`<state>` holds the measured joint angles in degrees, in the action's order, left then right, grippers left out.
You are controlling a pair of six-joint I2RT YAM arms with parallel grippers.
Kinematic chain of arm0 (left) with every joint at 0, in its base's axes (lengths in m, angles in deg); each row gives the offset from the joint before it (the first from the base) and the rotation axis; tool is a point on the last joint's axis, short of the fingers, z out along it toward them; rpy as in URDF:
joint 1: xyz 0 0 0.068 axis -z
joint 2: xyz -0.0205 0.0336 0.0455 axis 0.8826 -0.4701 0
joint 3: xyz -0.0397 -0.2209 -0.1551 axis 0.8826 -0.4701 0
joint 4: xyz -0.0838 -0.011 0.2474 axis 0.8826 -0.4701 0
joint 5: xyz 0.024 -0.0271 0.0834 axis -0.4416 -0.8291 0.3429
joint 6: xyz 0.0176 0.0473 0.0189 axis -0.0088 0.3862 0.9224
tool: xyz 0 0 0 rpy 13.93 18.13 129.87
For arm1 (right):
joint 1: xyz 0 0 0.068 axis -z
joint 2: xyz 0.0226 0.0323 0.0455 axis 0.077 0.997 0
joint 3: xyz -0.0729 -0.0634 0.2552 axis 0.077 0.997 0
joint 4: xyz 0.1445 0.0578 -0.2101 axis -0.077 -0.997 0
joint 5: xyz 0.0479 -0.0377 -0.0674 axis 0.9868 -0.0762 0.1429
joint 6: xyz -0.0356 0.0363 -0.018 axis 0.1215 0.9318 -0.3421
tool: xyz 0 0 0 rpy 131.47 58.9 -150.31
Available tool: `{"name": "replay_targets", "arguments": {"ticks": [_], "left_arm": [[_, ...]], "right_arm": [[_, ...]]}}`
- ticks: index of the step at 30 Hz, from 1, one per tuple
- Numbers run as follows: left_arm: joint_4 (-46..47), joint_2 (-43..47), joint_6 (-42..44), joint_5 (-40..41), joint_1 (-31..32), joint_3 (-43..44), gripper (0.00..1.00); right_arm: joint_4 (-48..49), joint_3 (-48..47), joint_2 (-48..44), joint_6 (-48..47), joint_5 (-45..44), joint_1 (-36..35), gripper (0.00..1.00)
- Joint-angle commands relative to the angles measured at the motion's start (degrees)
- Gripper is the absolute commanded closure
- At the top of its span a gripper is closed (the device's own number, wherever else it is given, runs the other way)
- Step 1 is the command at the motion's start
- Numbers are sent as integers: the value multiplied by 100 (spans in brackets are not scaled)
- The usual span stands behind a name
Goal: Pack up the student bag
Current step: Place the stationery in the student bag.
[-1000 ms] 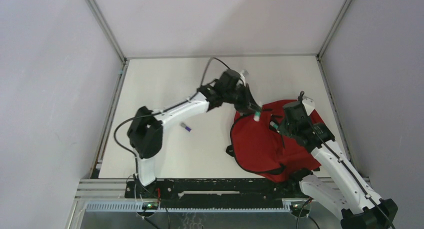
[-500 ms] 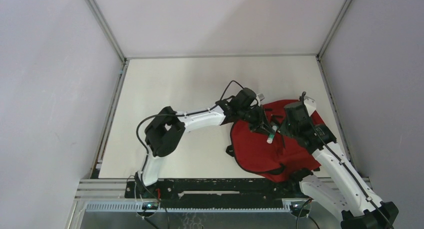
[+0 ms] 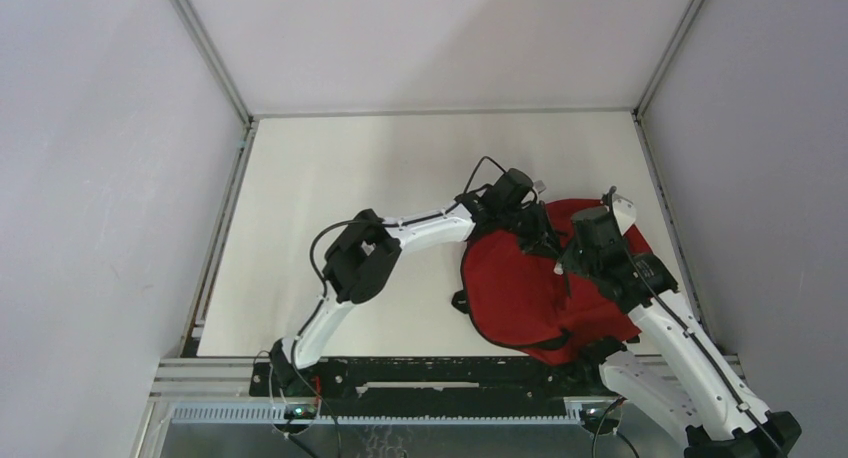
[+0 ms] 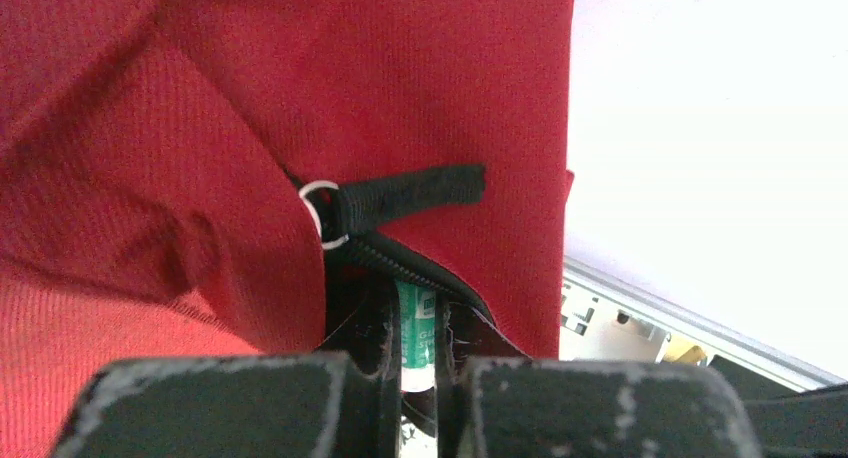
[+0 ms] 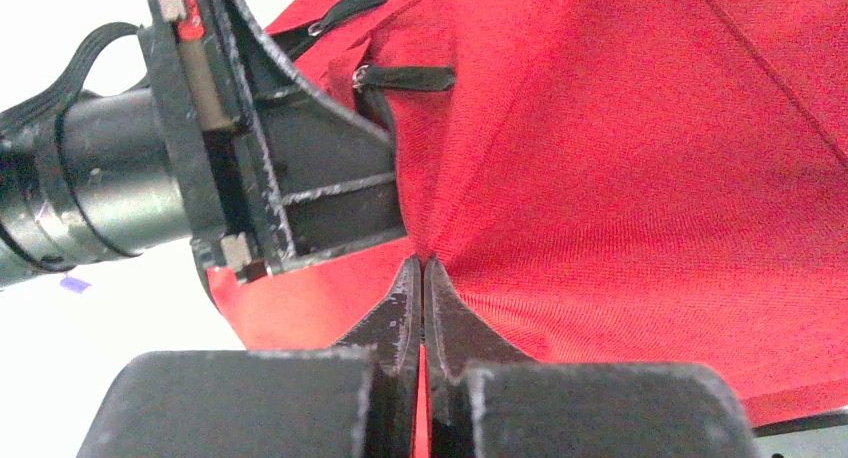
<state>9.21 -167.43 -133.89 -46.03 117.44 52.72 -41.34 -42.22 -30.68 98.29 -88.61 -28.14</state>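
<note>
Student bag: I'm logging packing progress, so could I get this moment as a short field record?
Bag: student bag, red, on the table, zipper opening parted
Left arm: left gripper shut on green-labelled tube, at the opening
Right arm: right gripper pinching the bag's fabric beside the opening
Tube: far end hidden behind zipper edge

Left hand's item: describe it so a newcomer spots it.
Find the red student bag. At its black zipper opening, the left hand pinches a small tube. Only it bears a green and white label; its surroundings are red or black.
</note>
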Motion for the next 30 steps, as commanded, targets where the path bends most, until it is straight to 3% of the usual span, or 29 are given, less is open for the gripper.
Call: {"name": "replay_targets", "arguments": {"ticks": [1,4,8,11,17,23,30], "left_arm": [[9,-162,-286,76,-19,712,100],[-266,-293,-177,379,-28,1026,98],[-365,-456,-91,224,-29,1245,63],[-392,-259,99,228,-27,1050,51],[-454,129,503,208,-24,621,51],[-671,998,1411,247,-11,-515,63],[-1257,2519,2541,577,-40,-1961,56]], "right_arm": [[151,-106,-51,247,94,-259,100],[166,-105,-35,276,24,-352,100],[158,-105,-16,270,20,-361,100],[145,-105,11,263,-4,-353,100],[237,-105,82,202,3,-352,100],[179,-105,48,132,-35,-262,100],[124,-105,-17,-39,-207,-159,100]]}}
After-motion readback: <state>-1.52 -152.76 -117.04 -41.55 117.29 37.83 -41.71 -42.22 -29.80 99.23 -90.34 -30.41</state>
